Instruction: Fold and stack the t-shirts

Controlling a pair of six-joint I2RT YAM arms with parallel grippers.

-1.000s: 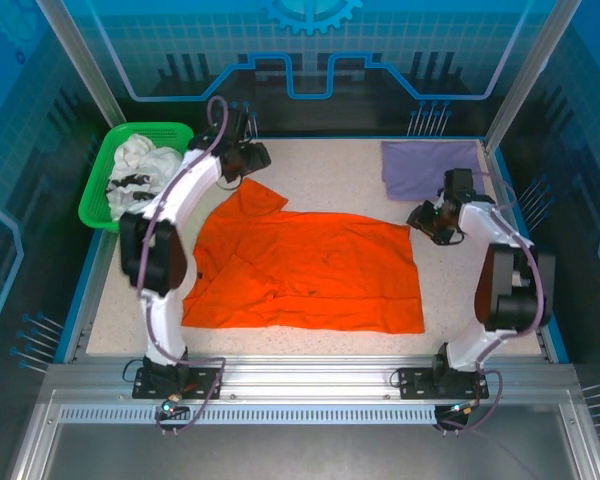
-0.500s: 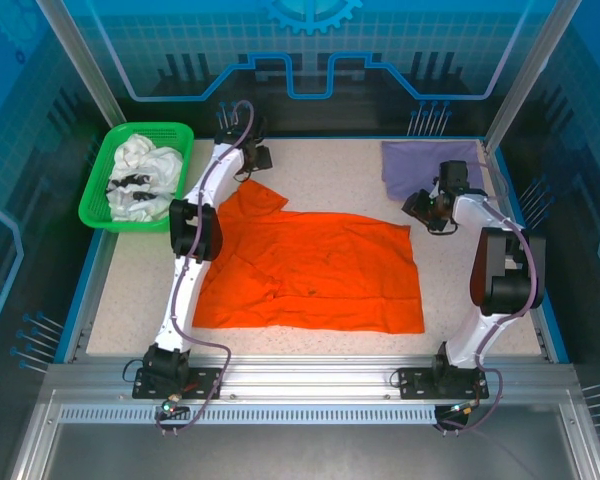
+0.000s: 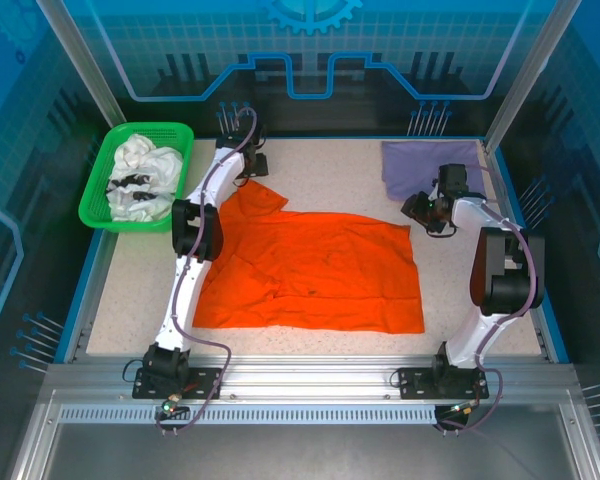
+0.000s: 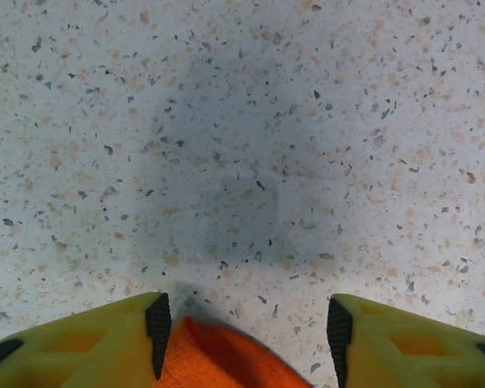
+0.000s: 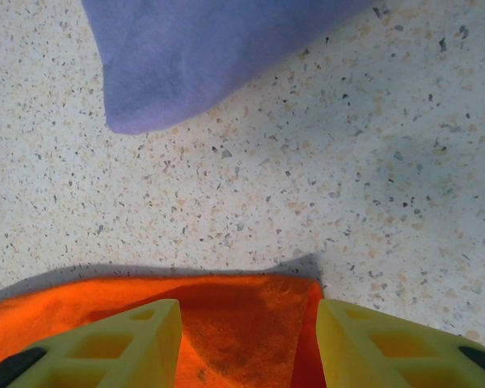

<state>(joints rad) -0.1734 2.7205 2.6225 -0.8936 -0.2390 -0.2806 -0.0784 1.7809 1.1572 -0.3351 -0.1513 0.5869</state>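
While both pincers stand with jaws spread wide, each has a bit of the orange t-shirt (image 3: 320, 270) between its fingers. The left pincer (image 4: 246, 323) straddles a tip of cloth at the bottom edge of its wrist view, and the right pincer (image 5: 249, 323) straddles the shirt's upper right corner. The pale speckled bench (image 3: 330, 165) sits inside a blue-lit enclosure with metal posts. Spread flat and lightly creased, the orange shirt fills mid-frame from above. The folded lavender t-shirt (image 3: 425, 168) lies at upper right, near the right pincer. White t-shirts (image 3: 145, 165) are heaped in the green basket (image 3: 97, 178) at upper left.
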